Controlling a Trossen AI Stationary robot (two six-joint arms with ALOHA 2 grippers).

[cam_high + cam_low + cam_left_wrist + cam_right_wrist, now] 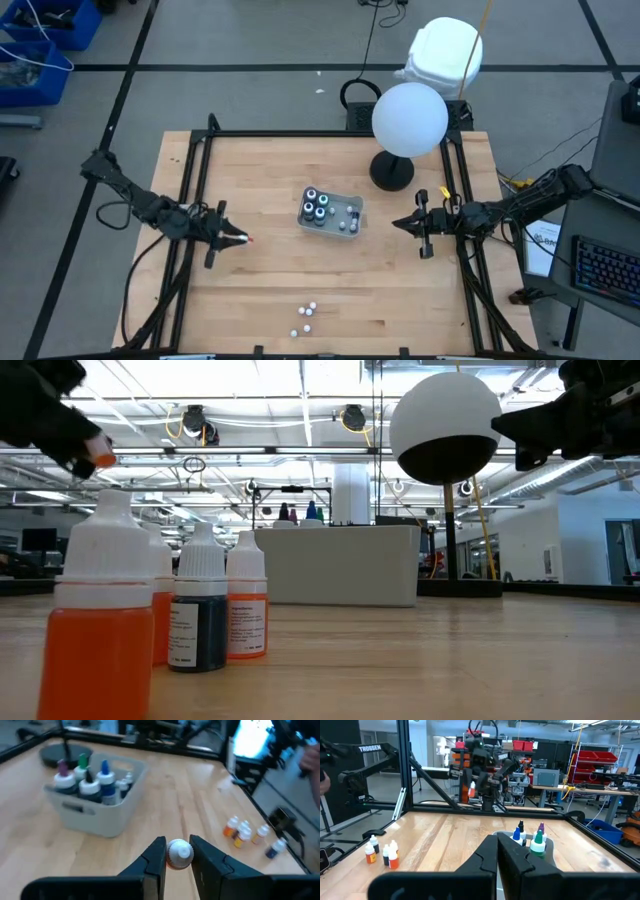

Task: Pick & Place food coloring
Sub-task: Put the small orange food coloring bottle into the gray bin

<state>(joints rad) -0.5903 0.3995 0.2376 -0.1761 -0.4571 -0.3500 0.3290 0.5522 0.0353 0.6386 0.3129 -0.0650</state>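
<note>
Item 1, left claw [232, 238]: at 9 o'clock on the worktop [270, 290], lifted clear of it. Its fingers are pinched nearly together on one small food coloring bottle [178, 854], orange body outward, white cap between the pads.

Item 2, grey tray [352, 228]: at worktop centre, already carrying four larger bottles [318, 205] in one end.

Item 3, remaining food coloring bottles [306, 318]: a loose cluster near the 6 o'clock edge, well apart from the tray.

Item 4, right claw [421, 228]: waiting at 3 o'clock, fingers closed together, holding nothing.

Item 5, round lamp [408, 120]: standing at about 1 o'clock, clear of your path.

Handling note: you appear to be mid-carry toward the tray. Travel toward 3 o'clock, keep the bottle above the tray wall, and aim for the open end away from the tall bottles. Lower before you release; the bottle is light and round and would likely roll or tip.

View notes: the left wrist view alone shows the grip and the cap. The high view alone gives the layout of tray, cluster and both arms. The low view shows the waiting cluster [160, 610] upright, orange and dark blue. The right wrist view confirms its own fingers are empty.
</note>
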